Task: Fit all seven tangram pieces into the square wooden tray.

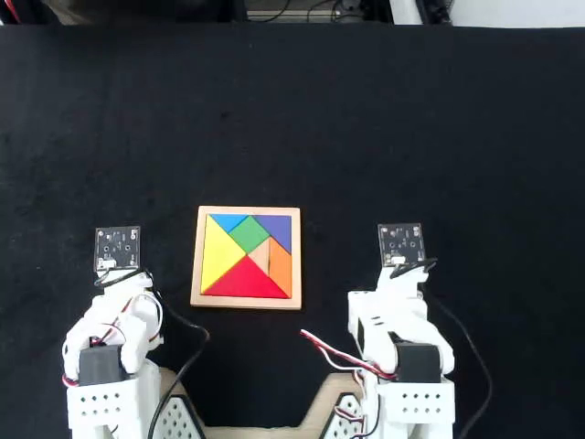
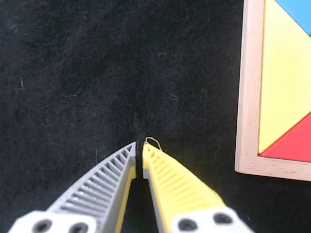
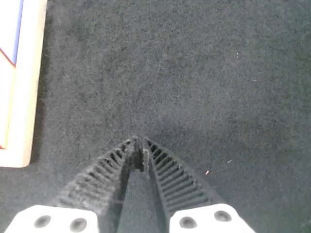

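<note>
Looks finished: wooden tray [image 1: 196, 265] packed edge to edge, lying flat mid-way across the black tabletop [image 1: 411, 119].

Holds a yellow triangle [image 1: 218, 259], red triangle [image 1: 245, 280], blue triangle [image 1: 228, 220], green square [image 1: 249, 235], purple piece [image 1: 280, 230], orange piece [image 1: 281, 266] and pale triangle [image 1: 260, 257], all flush together, so likely the full seven. Flanked by the left gripper [image 2: 139, 149] and right gripper [image 3: 140, 145], one near each side of the tray, tips pressed together on nothing, aimed at bare cloth, probably parked apart so as to leave the puzzle unobstructed.
</note>
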